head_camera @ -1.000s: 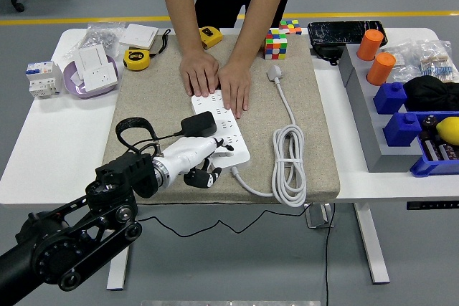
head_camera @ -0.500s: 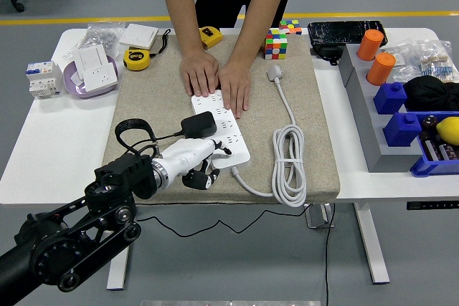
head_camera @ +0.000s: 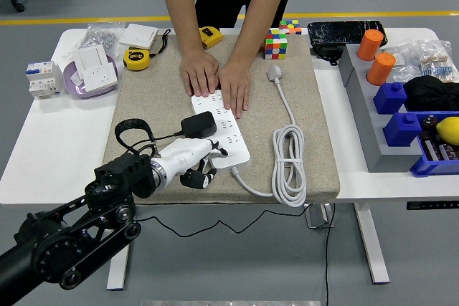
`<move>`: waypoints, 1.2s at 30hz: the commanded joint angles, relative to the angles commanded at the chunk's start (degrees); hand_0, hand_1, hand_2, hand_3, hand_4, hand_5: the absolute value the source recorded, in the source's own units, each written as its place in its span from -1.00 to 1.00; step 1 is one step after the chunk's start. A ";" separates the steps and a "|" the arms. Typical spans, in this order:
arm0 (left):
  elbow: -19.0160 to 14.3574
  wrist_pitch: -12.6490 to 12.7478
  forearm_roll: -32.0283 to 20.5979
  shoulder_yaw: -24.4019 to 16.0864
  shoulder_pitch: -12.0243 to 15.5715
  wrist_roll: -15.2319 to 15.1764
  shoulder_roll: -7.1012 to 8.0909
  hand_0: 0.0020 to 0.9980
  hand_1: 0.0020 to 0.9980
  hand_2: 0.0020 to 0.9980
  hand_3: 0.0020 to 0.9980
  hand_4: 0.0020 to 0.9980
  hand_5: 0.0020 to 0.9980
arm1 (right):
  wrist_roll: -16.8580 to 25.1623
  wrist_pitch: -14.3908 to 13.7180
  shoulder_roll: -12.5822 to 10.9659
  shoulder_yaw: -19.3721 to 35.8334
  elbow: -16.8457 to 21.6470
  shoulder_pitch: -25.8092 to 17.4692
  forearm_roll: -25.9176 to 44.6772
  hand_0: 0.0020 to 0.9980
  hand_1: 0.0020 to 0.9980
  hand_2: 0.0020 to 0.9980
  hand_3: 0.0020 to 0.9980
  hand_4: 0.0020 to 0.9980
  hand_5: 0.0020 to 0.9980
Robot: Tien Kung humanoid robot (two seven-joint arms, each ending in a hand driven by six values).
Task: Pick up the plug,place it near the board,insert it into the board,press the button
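plug point(head_camera: 199, 126): seated in board point(head_camera: 219, 132)
left hand point(head_camera: 192, 161): fingers curled, empty
step: one fingertip straight onto button; person's hands point(head_camera: 217, 81) brace board

Mat point(head_camera: 143, 98) lies mid-worktop point(head_camera: 50, 155). Power strip point(head_camera: 222, 130) on the mat, running near-far; person's hands point(head_camera: 215, 77) flat on its far end. Plug point(head_camera: 198, 126) sits on the strip's left side, its cable looping left. Left hand point(head_camera: 188, 159) at the strip's near-left corner. Coiled cord point(head_camera: 290, 159) right of the strip. Cube point(head_camera: 276, 43) at the mat's far edge, tape measure point(head_camera: 136, 59) far left, bins point(head_camera: 409, 105) far right.
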 joint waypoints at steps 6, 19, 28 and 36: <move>0.18 0.66 0.11 0.18 -0.39 -0.38 -0.52 -0.67 -0.94 -0.68 0.58 -0.07 -1.00 | 0.00 -0.02 -0.05 0.08 0.00 0.19 0.04 0.93 0.81 0.71 0.72 1.00 0.94; 2.41 0.92 0.08 0.60 -1.03 -0.73 -1.39 -0.66 -0.94 -0.68 0.58 -0.07 -1.00 | -0.05 0.01 -0.03 0.31 0.00 0.25 -0.14 0.93 0.81 0.71 0.72 1.00 0.94; 3.41 1.54 0.21 0.54 -1.16 -1.22 -1.84 -0.66 -0.94 -0.68 0.58 -0.05 -1.00 | 0.00 -0.01 -0.08 0.28 0.00 0.45 -0.05 0.93 0.81 0.71 0.72 1.00 0.94; 4.09 1.67 0.66 0.71 -1.50 -1.32 -2.17 -0.66 -0.94 -0.69 0.58 -0.05 -1.00 | 0.01 0.00 -0.08 0.27 0.00 0.48 -0.04 0.93 0.81 0.71 0.72 1.00 0.94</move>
